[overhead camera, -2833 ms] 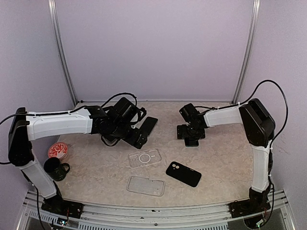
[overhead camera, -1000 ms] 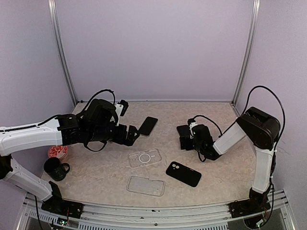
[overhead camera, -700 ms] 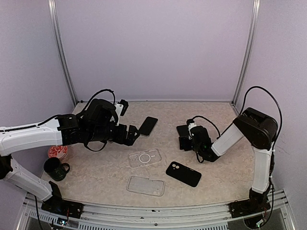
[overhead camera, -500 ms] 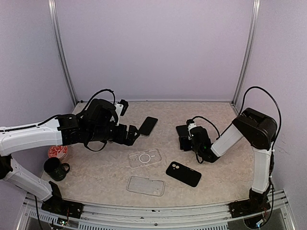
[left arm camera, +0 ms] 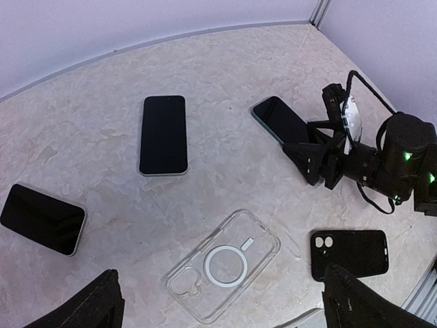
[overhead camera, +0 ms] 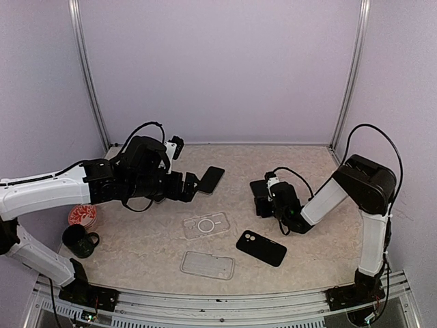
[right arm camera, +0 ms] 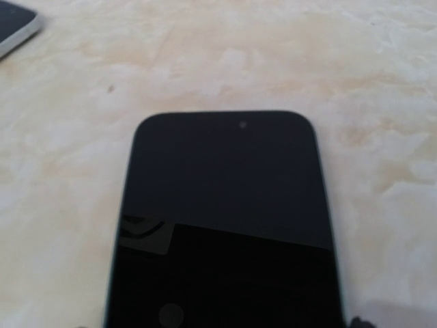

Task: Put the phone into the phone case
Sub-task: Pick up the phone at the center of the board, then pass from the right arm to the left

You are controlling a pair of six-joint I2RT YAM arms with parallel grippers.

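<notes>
My right gripper (overhead camera: 262,198) low over the near end of the dark phone (right arm camera: 225,225), grip I cannot tell, my left gripper (overhead camera: 190,183) spread wide at left, clear phone case (overhead camera: 205,224) lying between them, nearer me, black case (overhead camera: 261,247) right of it

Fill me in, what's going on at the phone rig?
The right gripper is down on the table, jaws at the end of a phone. I can't tell whether they grip it yet. The left gripper hovers with its jaws open and empty. A ringed clear case, a plain clear case and a black case lie empty near the front, so no phone is in a case.
</notes>
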